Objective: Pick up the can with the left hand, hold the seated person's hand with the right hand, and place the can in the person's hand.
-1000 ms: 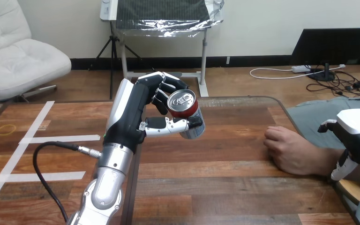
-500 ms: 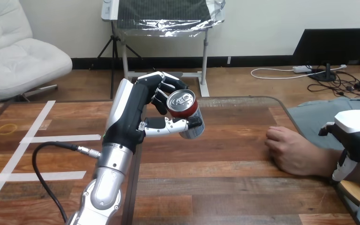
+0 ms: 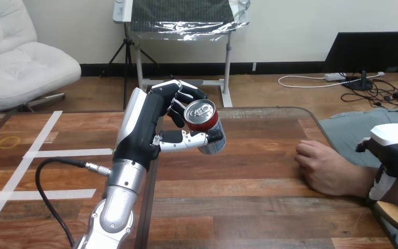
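Observation:
A red and silver can (image 3: 203,122) is tilted, its top facing me, and held well above the wooden table (image 3: 249,207). My left hand (image 3: 145,124) is shut on it, fingers behind and thumb across the front. The person's hand (image 3: 329,168) lies palm down on the table at the right, well to the right of and below the can. My right hand (image 3: 394,142) is at the view's right edge, over the person's wrist. I cannot tell whether it grips the wrist.
White tape strips (image 3: 67,153) mark the table's left part, with a yellow rubber band (image 3: 9,140) beyond them. The table's rounded far right corner (image 3: 303,111) lies just behind the person's hand.
The view has shifted slightly. My right hand has sunk a little over the person's wrist. My left hand and the can have stayed in place.

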`<state>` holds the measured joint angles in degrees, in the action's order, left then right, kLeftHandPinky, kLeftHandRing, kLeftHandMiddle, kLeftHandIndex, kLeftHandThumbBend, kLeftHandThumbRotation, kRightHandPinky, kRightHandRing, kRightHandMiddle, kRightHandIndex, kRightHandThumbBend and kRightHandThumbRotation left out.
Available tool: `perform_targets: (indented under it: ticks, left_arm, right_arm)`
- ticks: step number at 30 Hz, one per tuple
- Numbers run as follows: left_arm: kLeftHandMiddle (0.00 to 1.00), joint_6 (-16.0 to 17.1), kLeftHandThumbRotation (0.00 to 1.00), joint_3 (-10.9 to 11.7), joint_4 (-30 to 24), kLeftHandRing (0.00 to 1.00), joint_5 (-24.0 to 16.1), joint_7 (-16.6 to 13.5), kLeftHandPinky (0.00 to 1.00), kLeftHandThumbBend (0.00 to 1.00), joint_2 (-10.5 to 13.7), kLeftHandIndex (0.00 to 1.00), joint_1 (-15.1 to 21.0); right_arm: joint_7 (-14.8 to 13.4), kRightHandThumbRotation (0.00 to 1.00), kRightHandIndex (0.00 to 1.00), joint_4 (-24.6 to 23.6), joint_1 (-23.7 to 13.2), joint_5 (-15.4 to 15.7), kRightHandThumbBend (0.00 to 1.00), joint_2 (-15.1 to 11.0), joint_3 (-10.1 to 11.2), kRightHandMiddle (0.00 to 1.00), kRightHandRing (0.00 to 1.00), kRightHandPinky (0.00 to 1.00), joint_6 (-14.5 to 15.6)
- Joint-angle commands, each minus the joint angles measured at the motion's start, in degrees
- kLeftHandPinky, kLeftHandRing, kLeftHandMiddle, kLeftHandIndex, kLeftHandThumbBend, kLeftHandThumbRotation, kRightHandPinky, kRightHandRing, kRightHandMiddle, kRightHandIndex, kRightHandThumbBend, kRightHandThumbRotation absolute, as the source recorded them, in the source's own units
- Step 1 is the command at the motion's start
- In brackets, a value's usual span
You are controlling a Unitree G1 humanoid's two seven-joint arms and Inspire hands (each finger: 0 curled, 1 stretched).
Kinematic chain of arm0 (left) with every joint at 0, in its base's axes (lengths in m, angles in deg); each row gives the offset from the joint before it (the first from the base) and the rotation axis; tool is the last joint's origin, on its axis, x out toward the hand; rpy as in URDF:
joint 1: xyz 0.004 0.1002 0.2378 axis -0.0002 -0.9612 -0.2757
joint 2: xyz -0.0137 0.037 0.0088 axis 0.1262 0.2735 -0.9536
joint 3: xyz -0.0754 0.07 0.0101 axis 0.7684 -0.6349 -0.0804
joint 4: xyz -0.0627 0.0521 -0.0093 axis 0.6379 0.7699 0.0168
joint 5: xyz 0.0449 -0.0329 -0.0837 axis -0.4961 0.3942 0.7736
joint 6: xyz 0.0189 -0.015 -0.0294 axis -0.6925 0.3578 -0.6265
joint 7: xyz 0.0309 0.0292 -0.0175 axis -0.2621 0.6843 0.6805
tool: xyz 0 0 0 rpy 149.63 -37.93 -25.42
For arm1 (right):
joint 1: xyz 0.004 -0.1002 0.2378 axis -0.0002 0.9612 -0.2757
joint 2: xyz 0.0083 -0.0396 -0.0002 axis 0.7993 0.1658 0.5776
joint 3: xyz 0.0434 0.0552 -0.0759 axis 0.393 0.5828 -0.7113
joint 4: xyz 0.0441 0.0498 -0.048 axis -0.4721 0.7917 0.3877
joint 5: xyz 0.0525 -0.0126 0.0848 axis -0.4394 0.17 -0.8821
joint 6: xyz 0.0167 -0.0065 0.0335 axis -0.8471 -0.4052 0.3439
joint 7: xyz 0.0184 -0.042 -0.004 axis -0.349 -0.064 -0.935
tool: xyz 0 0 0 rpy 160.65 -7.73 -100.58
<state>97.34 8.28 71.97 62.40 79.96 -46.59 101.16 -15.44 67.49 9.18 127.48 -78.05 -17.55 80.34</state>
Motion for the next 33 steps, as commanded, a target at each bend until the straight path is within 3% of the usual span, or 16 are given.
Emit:
perform_targets:
  ticks: [1, 16, 25, 33]
  left_arm:
    - [0.46, 1.07, 0.0, 1.4, -4.1, 0.41, 0.68, -0.47, 0.36, 0.61, 0.34, 0.52, 2.08]
    - [0.46, 0.44, 0.0, 1.52, -4.8, 0.41, 0.84, -0.27, 0.36, 0.62, 0.33, 0.52, 1.89]
    - [0.46, 0.55, 0.0, 1.62, -5.0, 0.41, 1.1, -0.19, 0.36, 0.62, 0.3, 0.52, 1.79]
    - [0.46, 1.17, 0.0, 1.65, -4.88, 0.4, 1.59, 0.0, 0.36, 0.62, 0.37, 0.52, 1.85]
  right_arm:
    - [0.71, 0.12, 0.88, 3.31, -3.0, 0.44, 0.71, 1.33, -1.56, 0.91, 0.89, 0.84, 2.08]
    - [0.5, 0.17, 0.88, 10.27, -5.92, 0.73, 0.7, 2.59, -5.63, 0.91, 0.88, 0.78, 1.61]
    - [-1.47, 0.18, 0.87, 13.37, -6.62, 0.1, 0.7, 2.78, -7.04, 0.9, 0.86, 0.76, -0.28]
    - [0.24, 0.21, 0.88, 15.54, -7.7, -0.02, 0.68, 3.14, -8.21, 0.9, 0.85, 0.75, -0.24]
